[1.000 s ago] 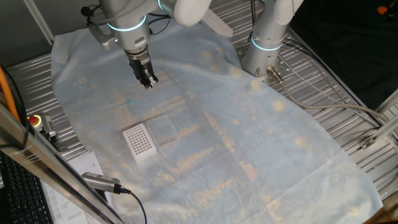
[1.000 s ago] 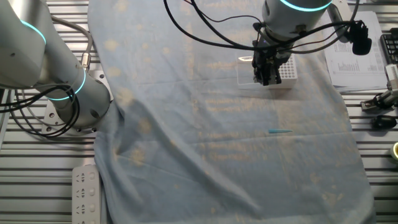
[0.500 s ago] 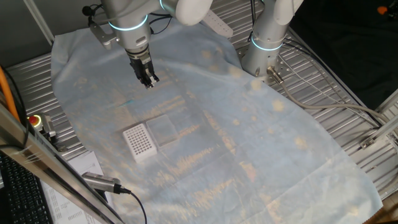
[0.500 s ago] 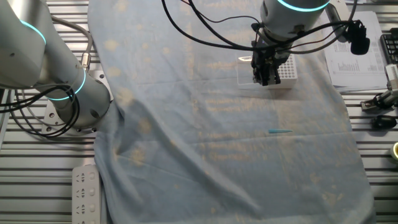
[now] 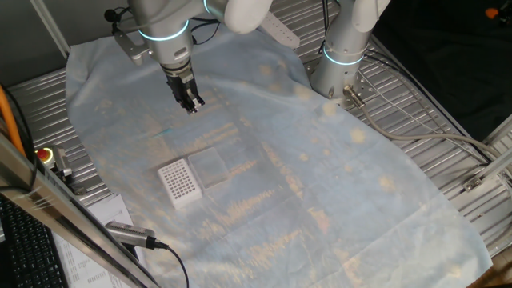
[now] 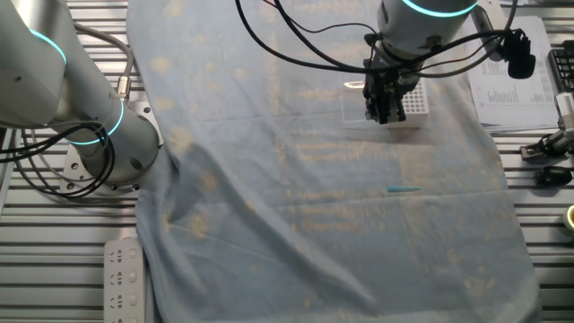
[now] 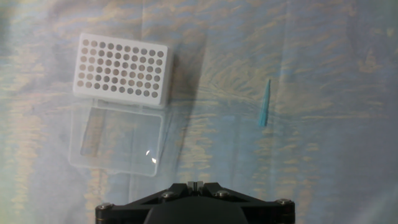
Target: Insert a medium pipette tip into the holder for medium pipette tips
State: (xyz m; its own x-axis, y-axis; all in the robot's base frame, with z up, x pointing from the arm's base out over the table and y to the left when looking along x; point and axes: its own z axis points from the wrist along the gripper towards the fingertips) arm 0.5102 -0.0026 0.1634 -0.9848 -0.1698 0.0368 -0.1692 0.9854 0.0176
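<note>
The medium pipette tip is a thin pale-blue sliver lying flat on the cloth, right of centre in the hand view. In the other fixed view it lies well in front of the gripper. The holder is a white block with a grid of dark holes, at upper left in the hand view. It also shows in one fixed view; in the other fixed view the gripper partly hides it. My gripper hovers above the cloth, its jaws together and empty. It also shows in both fixed views.
A clear plastic box lies against the holder's side. A second arm's base stands at the cloth's far edge. A red button, a handheld tool and papers lie off the cloth.
</note>
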